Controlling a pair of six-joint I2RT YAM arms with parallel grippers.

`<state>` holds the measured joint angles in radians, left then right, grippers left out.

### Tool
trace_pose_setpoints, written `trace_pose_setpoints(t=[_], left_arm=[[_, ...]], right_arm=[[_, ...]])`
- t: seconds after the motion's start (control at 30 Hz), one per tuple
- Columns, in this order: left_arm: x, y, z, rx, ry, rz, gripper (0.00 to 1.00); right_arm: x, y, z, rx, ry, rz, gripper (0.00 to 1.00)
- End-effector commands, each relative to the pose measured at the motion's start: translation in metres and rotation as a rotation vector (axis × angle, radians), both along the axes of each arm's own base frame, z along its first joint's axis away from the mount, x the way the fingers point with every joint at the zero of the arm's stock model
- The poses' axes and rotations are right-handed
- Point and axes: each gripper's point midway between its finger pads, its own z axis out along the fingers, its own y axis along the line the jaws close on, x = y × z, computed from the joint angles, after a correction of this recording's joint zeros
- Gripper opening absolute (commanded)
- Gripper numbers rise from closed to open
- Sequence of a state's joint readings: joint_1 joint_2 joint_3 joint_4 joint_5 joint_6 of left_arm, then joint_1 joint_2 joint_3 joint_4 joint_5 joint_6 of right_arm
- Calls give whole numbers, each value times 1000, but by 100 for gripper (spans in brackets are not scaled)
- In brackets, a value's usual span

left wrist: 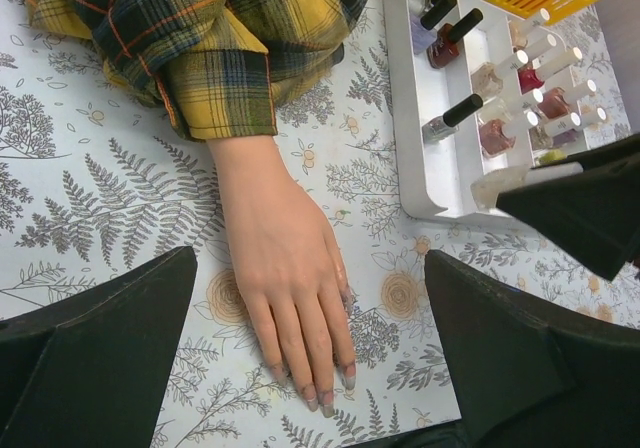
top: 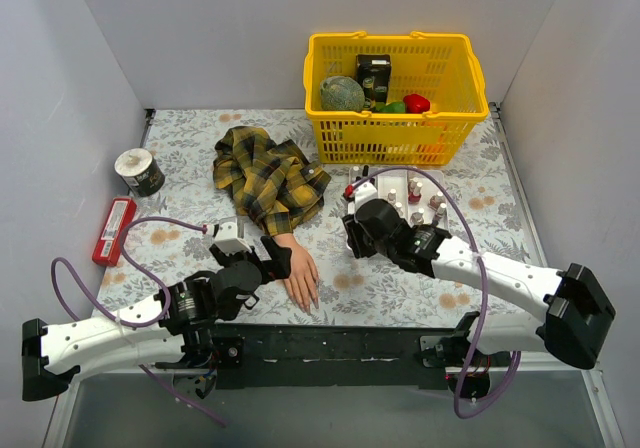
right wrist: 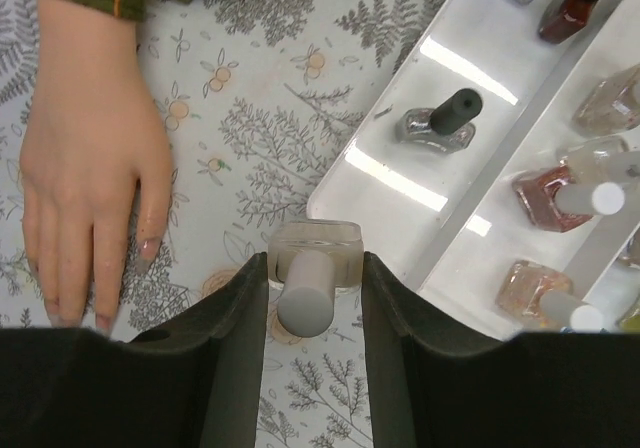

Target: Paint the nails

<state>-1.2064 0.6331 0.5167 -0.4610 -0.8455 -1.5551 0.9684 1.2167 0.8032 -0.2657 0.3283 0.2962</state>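
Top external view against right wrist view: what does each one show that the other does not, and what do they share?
Only the top external view shows the yellow plastic basket, the flat red box and the round dark tin with a white lid. Only the right wrist view shows the clear glass bottle with a pale cap, clamped in the right gripper. Both show the peach mannequin hand in its yellow plaid sleeve, the white plastic tray of polish bottles and the floral tablecloth.
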Motion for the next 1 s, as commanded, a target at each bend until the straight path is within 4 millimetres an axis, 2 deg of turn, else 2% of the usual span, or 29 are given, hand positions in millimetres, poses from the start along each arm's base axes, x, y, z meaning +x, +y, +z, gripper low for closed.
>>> trace_pose_setpoints(t=[0.0, 0.2, 0.5, 0.97], left_arm=[[0, -1, 1, -4, -12, -10, 98], [-1, -4, 0, 0, -8, -25, 98], [-1, -6, -1, 6, -9, -33, 98], [-1, -6, -1, 9, -9, -40, 98]], right_arm=[[30, -4, 21, -19, -43, -48, 29], [49, -13, 5, -48, -14, -79, 28], [65, -20, -23, -74, 21, -106, 27], [64, -13, -51, -44, 131, -50, 27]])
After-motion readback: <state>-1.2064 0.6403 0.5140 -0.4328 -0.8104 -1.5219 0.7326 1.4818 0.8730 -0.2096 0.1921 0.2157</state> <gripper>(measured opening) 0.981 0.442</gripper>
